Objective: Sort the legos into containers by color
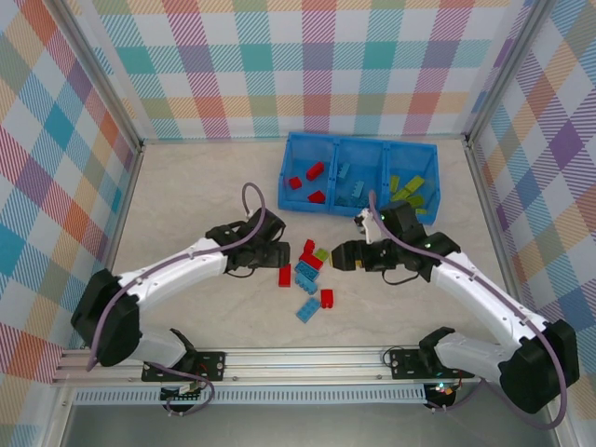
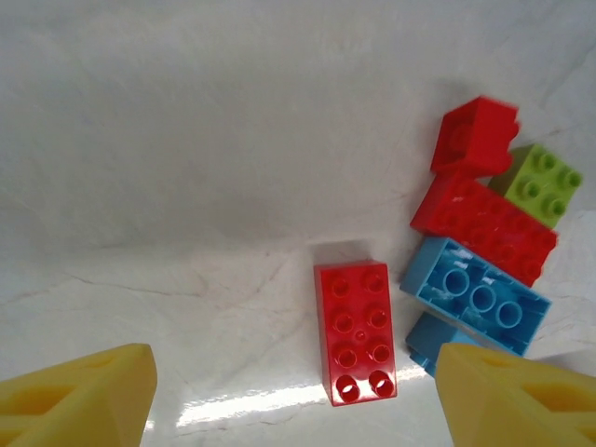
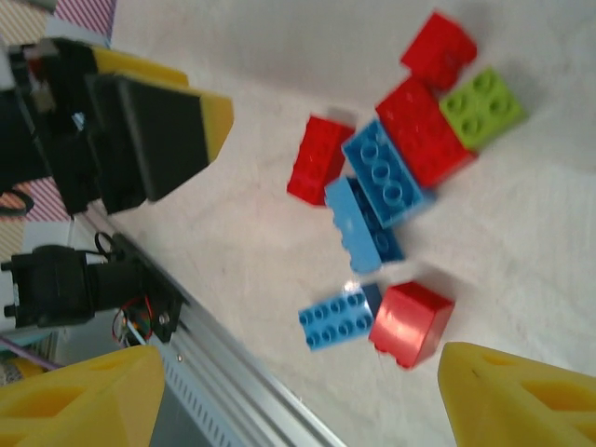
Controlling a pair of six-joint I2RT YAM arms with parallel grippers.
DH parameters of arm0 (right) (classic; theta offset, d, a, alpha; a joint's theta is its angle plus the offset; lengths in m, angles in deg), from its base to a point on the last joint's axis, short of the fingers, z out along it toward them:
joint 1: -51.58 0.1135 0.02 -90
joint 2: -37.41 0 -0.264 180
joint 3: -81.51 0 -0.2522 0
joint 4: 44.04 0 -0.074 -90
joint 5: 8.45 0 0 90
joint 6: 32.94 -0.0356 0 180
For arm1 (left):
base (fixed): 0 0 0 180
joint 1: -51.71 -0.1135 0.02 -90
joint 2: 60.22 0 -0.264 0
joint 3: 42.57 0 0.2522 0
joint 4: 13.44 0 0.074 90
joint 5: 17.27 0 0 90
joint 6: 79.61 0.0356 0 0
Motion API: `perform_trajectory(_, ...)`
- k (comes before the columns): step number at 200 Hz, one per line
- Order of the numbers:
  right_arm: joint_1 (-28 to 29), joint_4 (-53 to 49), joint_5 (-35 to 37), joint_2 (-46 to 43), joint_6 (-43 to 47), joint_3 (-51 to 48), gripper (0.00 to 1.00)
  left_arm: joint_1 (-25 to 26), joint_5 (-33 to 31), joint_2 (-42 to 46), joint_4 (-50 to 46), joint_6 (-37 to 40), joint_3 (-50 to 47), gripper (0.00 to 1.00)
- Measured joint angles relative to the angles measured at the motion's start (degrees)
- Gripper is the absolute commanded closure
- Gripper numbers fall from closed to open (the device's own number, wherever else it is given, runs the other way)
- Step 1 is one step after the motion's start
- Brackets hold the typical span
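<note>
Loose legos lie in a cluster on the table between my arms: a red brick (image 1: pixel 285 276), light blue bricks (image 1: pixel 305 276), a lime green one (image 1: pixel 321 253) and a red one (image 1: pixel 326 298). My left gripper (image 1: pixel 279 251) hovers just left of the cluster, open. In the left wrist view the long red brick (image 2: pixel 356 331) lies flat between the spread yellow fingers (image 2: pixel 79 396), touching neither. My right gripper (image 1: pixel 339 256) stands open to the right of the cluster. Below it lie a small blue brick (image 3: pixel 340 317) and a red brick (image 3: pixel 410 323). The blue containers (image 1: pixel 358 140) hold red, blue and green bricks.
The container tray stands at the back, right of centre, behind both grippers. Checkered walls enclose the table on three sides. A metal rail (image 1: pixel 298 358) runs along the near edge. The left gripper's black and yellow finger (image 3: pixel 158 130) shows in the right wrist view.
</note>
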Motion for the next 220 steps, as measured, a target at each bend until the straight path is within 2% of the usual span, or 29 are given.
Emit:
perform_trajectory(50,0.2,0.3,-0.3,1.0,-1.0,-2.0,0.22,3.3,3.4,-5.0,2.6,-3.8,-0.7,0.26)
perform_trajectory(76,0.2,0.2,-0.1,3.6,-0.9,-0.9,0.22,3.4,3.4,-7.8,4.0,-4.4,-0.6,0.37)
perform_trajectory(141,0.2,0.3,1.0,3.6,-0.7,0.3,0.21,3.4,3.3,-13.9,5.6,-4.5,-0.2,0.37)
perform_trajectory(158,0.2,0.3,1.4,3.6,-0.7,0.3,0.21,3.4,3.5,-14.9,6.2,-4.4,-0.2,0.44)
perform_trajectory(191,0.2,0.5,1.7,3.4,-0.7,0.3,0.21,3.4,2.6,-15.9,6.1,-3.6,-0.2,0.64)
perform_trajectory(220,0.2,0.5,1.8,3.4,-0.8,0.3,0.21,3.4,1.9,-15.5,5.9,-3.0,-0.2,0.67)
